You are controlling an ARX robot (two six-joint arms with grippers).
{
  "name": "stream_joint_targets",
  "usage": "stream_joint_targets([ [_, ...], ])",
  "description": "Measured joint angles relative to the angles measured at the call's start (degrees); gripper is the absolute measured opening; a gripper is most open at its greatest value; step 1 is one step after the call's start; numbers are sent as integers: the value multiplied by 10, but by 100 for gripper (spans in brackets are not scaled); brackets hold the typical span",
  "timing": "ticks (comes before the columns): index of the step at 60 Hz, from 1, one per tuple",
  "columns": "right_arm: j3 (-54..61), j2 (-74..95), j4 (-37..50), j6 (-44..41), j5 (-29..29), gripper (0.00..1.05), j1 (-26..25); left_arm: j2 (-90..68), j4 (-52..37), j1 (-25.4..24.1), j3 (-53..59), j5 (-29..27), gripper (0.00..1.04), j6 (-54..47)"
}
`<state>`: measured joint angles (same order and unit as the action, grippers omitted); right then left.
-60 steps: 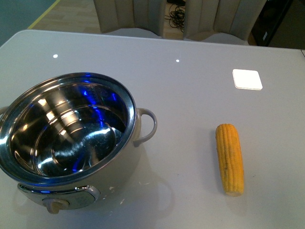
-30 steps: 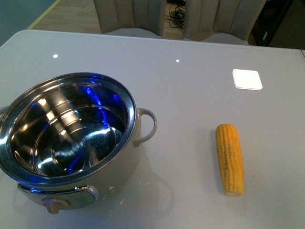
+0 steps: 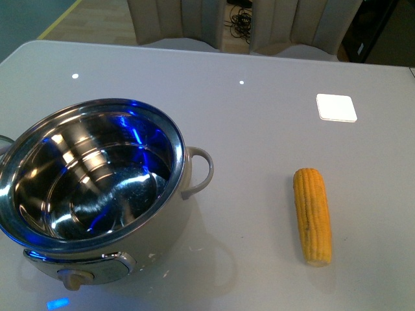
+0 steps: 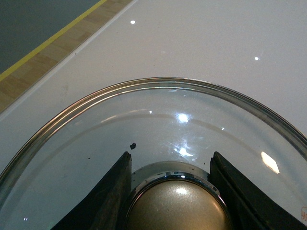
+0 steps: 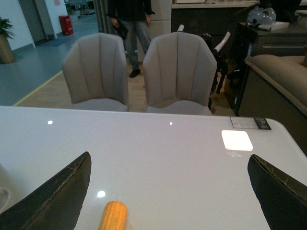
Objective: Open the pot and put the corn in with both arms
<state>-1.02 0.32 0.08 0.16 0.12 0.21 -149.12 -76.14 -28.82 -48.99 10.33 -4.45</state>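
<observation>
One corn cob (image 3: 312, 215) lies well right of the open pot (image 3: 179, 148); the left gripper (image 4: 171, 163) clamps the glass lid's (image 4: 158, 110) knob (image 4: 178, 206), the right gripper's (image 5: 169, 158) jaws gape wide.

White glossy table (image 3: 259, 129), ceiling lights reflected as bright spots. Two beige upholstered chairs (image 5: 180, 72) behind it. Wood floor (image 4: 48, 57) with yellow line (image 4: 53, 38); person (image 5: 132, 19) standing beyond.

Open tabletop (image 3: 253, 188) between pot (image 3: 177, 140) and corn (image 3: 312, 216)
</observation>
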Motion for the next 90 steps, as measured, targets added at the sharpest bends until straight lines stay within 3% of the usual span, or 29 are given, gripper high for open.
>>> stream_joint_targets([
  [59,0,0,0,0,0,96,0,-30,-15,5,-12,-11,43,-17],
  [82,0,0,0,0,0,96,0,-16,-7,4,-6,-12,99,-21],
  [90,0,0,0,0,0,96,0,11,-5,4,0,-11,98,-22],
])
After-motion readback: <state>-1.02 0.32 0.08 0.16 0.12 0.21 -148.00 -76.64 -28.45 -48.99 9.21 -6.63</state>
